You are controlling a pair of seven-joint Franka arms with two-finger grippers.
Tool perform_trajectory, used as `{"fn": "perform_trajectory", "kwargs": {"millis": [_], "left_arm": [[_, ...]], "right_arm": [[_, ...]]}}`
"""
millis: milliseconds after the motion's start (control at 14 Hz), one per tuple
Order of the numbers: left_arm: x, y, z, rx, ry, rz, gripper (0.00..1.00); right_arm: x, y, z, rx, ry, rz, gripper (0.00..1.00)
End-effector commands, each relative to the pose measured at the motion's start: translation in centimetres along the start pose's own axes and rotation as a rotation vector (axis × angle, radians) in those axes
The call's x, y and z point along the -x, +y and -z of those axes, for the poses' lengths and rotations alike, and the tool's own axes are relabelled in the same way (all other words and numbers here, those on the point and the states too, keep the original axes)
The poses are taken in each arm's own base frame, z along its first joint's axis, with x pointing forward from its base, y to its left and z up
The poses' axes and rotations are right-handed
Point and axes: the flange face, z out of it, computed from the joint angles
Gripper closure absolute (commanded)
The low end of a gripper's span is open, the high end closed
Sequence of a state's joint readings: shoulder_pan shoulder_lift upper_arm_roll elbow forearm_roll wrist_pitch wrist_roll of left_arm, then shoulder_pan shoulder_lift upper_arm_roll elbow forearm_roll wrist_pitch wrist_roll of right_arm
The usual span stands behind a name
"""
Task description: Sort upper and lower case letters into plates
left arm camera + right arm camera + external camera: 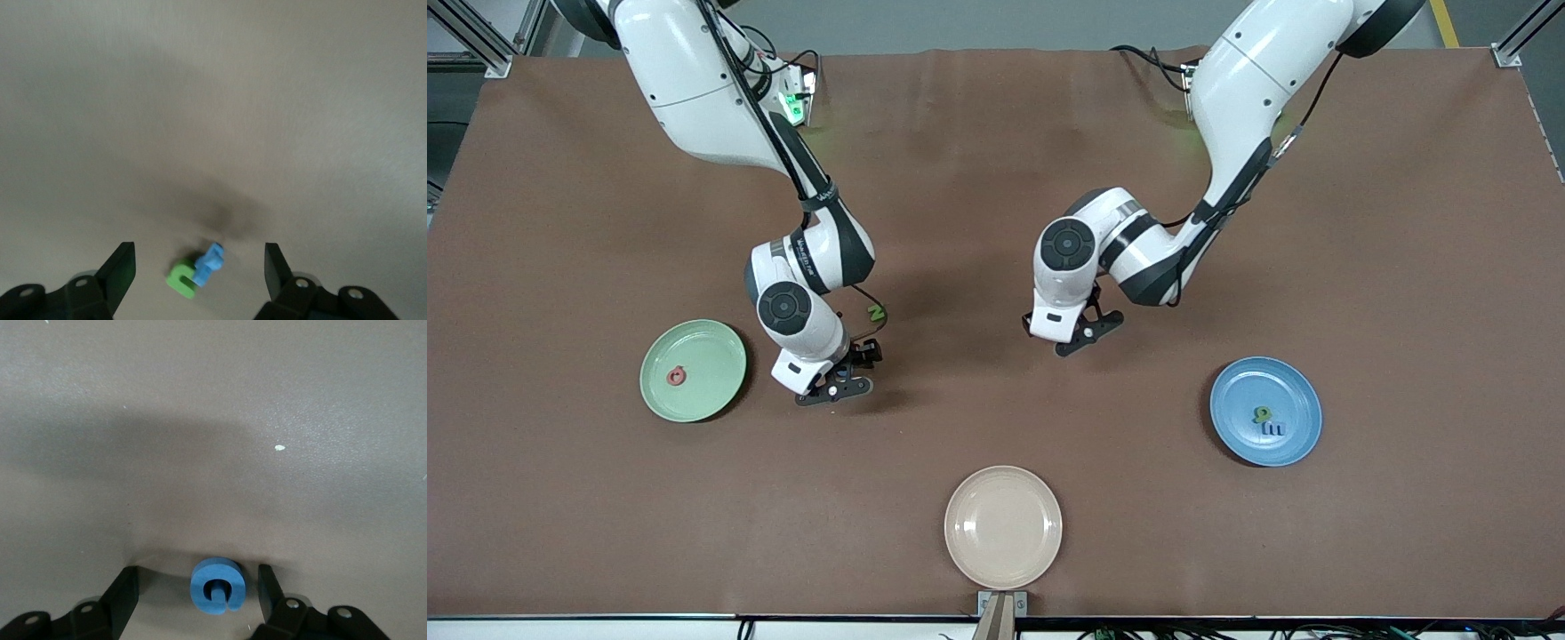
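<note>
My right gripper (838, 380) is low over the table beside the pale green plate (716, 400), open. In the right wrist view a blue G (218, 587) lies on the mat between its open fingers (198, 590), closer to one finger. My left gripper (1079, 335) is low over the middle of the table, open. In the left wrist view it (200, 270) straddles a small green letter (180, 279) and a blue letter (209, 263) that touch each other. A green N (877, 312) lies beside the right wrist. The green plate holds a red letter (677, 376). The blue plate (1294, 391) holds a green letter (1262, 414) and a blue m (1273, 429).
A beige plate (1003, 526) sits at the table edge nearest the front camera, with nothing in it. The brown mat (996, 133) covers the table. Both arms reach down from the base side.
</note>
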State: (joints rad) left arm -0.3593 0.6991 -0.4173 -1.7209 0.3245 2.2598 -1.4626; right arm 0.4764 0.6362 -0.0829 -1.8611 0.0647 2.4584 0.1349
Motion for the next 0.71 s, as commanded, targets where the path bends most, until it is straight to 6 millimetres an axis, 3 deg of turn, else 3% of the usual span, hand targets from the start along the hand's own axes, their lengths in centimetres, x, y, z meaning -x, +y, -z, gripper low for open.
{"fn": "perform_trajectory", "kwargs": {"millis": [0,356,499,641], "left_arm": [[1.4,0.2,-0.5,-0.003,0.005,0.060,0.19],[1.6,-0.2,-1.8,-0.026,-0.008,0.066,0.39],[1.5,-0.2,-1.9,-0.024,-0.012,0.070,0.55],[1.1,-0.1,-1.8,-0.022,-0.011,0.075,0.76]], "right_arm": [[0.5,0.3,-0.6,-0.007,-0.016,0.002,0.40],[0.6,0.3,-0.6,-0.007,-0.019,0.007,0.70],[0.6,0.2,-0.4,-0.007,-0.020,0.011,0.79],[0.2,0.6,1.7,-0.009,-0.030,0.012,0.80]]}}
